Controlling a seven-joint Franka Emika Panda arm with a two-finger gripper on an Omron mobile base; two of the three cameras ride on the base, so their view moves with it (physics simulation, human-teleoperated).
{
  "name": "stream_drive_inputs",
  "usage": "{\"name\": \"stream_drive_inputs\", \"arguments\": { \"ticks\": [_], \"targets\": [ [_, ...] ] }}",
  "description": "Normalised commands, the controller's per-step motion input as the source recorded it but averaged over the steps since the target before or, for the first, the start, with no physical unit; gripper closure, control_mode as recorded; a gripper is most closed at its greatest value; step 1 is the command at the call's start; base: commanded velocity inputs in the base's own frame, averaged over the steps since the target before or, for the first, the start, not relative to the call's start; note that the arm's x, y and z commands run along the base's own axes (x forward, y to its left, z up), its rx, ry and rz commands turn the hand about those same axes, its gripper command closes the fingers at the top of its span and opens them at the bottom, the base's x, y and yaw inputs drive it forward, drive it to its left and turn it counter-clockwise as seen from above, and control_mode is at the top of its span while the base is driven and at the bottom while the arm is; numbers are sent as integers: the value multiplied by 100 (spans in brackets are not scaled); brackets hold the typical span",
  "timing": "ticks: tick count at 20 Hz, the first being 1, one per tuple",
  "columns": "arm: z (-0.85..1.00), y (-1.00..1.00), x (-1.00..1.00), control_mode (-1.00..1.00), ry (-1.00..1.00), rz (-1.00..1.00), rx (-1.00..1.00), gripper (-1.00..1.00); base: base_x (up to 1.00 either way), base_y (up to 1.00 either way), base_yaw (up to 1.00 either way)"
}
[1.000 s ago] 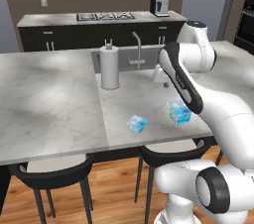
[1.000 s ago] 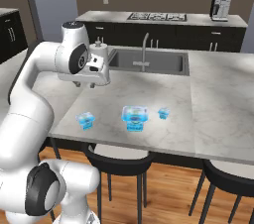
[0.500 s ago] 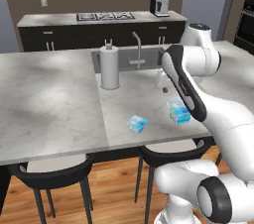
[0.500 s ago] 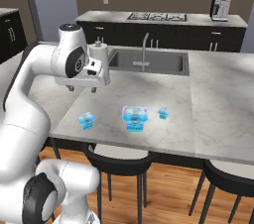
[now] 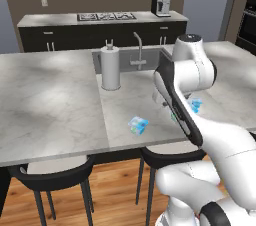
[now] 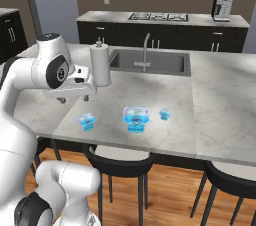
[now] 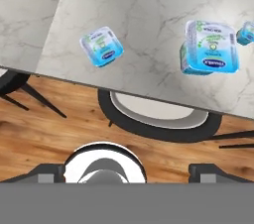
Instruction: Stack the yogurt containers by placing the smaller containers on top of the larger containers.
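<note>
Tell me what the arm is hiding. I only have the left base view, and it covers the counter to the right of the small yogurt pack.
Observer: The large yogurt pack stands there on the counter, upright.
Operator: Anything stacked on it?
Observer: No, its lid is bare. The small yogurt pack sits apart from it and doesn't touch it.
Operator: And the hand?
Observer: The hand is open and holds nothing. It hangs above the counter, on the small pack's side.
</note>
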Motion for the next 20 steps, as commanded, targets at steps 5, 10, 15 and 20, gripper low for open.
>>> {"name": "stream_drive_inputs", "arguments": {
  "ticks": [5,10,15,20],
  "targets": [
    [-23,30,-24,-100,0,5,-12,-100,0,0,0],
    [-25,18,-18,-100,0,4,-8,-100,0,0,0],
    [-25,10,-6,-100,0,4,-5,-100,0,0,0],
    [-18,4,0,-100,-1,3,-2,-100,0,0,0]
  ]
}}
